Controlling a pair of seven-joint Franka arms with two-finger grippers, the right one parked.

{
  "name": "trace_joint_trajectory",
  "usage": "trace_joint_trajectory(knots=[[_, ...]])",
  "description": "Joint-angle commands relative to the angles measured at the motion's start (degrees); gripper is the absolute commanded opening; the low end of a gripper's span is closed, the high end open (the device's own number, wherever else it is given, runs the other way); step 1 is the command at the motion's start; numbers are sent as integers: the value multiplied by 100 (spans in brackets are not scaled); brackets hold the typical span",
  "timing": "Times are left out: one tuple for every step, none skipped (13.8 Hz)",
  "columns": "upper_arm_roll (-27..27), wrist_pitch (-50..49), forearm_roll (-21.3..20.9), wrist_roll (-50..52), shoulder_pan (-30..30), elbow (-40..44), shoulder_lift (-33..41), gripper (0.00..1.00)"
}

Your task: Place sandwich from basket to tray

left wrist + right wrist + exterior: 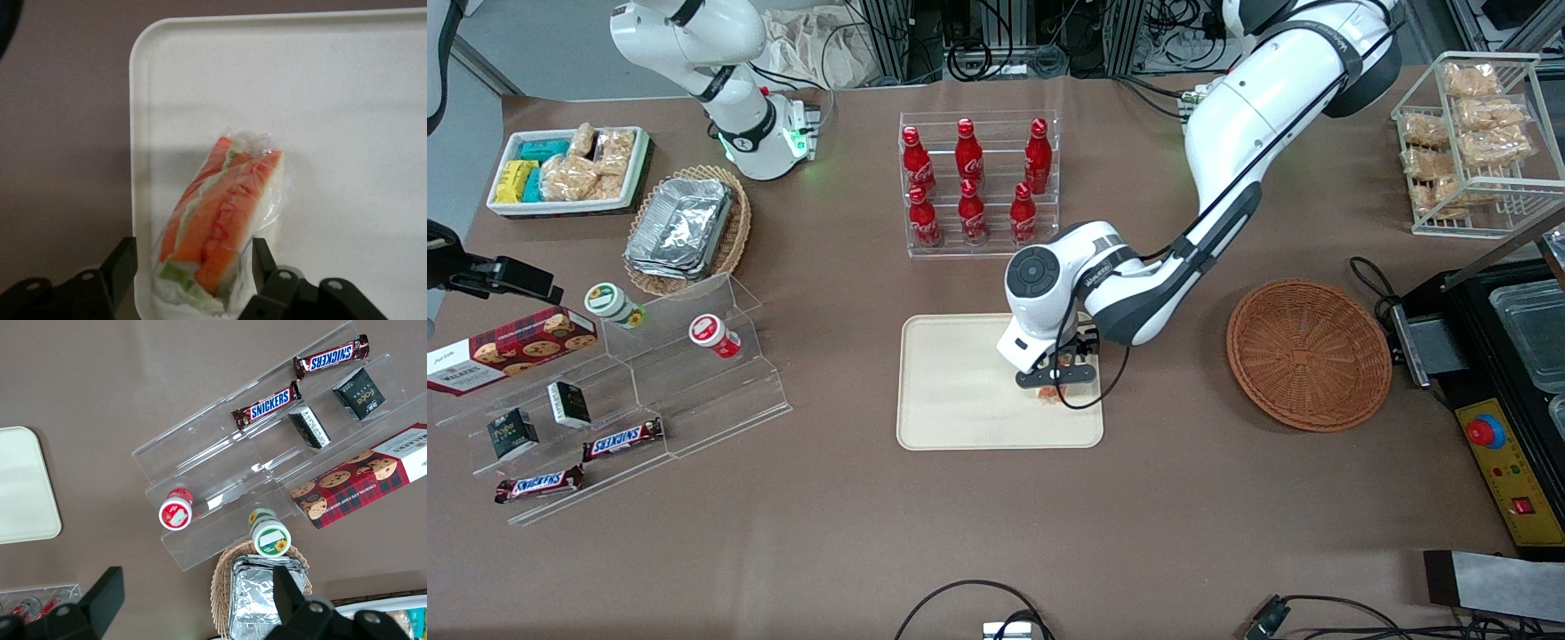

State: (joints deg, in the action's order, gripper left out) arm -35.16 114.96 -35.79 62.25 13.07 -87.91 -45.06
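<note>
The clear-wrapped sandwich point(220, 220), white bread with an orange-red and green filling edge, lies on the cream tray point(347, 133) close to its rim. My left gripper point(193, 257) hovers just over it, open, one black finger point(125, 263) on each side of the wedge and a gap showing at one of them. From the front, the gripper point(1055, 380) is low over the tray point(960, 391), at the tray's end toward the basket, and a sliver of the sandwich point(1049, 394) peeks out under it. The reddish-brown wicker basket point(1307, 354) sits empty beside the tray, toward the working arm's end.
A clear rack of red cola bottles point(971, 182) stands farther from the front camera than the tray. Toward the parked arm's end are clear acrylic steps point(649, 382) with snacks and a tan basket of foil containers point(685, 229). A black machine point(1507, 373) sits beside the wicker basket.
</note>
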Motion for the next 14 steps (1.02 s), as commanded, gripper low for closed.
trace_joint_trajectory(knots=[[9, -290, 10, 33, -102, 37, 331, 81], [0, -290, 2, 33, -172, 45, 401, 84], [9, -290, 19, 42, -182, 45, 498, 84], [9, -299, 28, 85, -269, 45, 586, 84], [-8, -299, 89, 103, -374, 45, 673, 84], [0, -299, 237, 103, -410, 80, 761, 84], [9, -299, 343, 95, -445, 202, 832, 84], [9, -316, 362, 103, -515, 325, 841, 84], [9, -404, 432, 103, -559, 483, 841, 84], [9, -561, 511, 86, -577, 659, 841, 84], [9, -693, 511, 77, -647, 765, 850, 85], [0, -755, 555, 77, -778, 810, 928, 85], [0, -765, 721, 77, -919, 810, 1060, 85], [0, -773, 879, 42, -1077, 810, 1209, 86]])
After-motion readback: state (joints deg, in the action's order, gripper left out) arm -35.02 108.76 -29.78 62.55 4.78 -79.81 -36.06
